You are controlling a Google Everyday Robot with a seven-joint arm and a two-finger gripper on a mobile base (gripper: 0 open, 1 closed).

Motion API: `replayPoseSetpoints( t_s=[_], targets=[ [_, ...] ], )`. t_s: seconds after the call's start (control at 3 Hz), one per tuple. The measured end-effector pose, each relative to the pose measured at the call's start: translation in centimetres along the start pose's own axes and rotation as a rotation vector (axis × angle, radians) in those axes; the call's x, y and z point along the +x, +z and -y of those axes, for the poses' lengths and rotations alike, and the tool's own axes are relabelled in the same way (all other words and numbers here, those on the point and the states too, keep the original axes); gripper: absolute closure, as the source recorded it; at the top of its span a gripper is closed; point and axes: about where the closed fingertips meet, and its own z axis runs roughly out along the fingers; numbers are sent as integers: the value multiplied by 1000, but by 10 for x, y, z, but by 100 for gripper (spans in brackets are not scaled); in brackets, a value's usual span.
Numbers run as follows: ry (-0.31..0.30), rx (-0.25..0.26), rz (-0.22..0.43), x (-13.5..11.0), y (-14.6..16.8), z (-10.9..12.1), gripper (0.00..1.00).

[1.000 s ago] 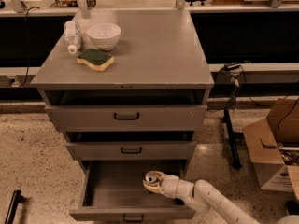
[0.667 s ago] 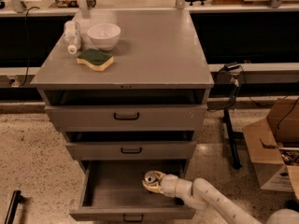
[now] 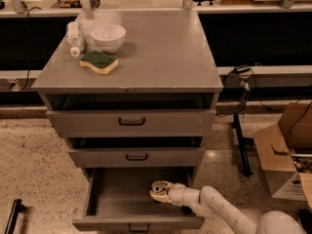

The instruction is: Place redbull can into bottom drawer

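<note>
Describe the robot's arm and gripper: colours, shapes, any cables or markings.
The arm is smooth, rounded and off-white. It is built of tube-like segments with bulbous joints and thickens toward the lower right corner. The gripper, inside the bottom drawer, is a yellower cream, with a white cylindrical wrist behind it. No cables or markings show.

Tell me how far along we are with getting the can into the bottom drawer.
Done: the bottom drawer is pulled open, and the can is already within its walls, on the right side. In hand: the hand is down inside the drawer and looks closed on the can. Left: let go of the can so it rests on the drawer floor, then pull the hand out.
</note>
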Motion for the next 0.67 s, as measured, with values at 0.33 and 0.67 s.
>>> replayPoseSetpoints(
  t_s=[0.33, 0.67],
  targets=[
    [-9, -4, 6, 10, 0, 6, 82],
    [-27, -6, -16, 17, 0, 8, 57]
  ],
)
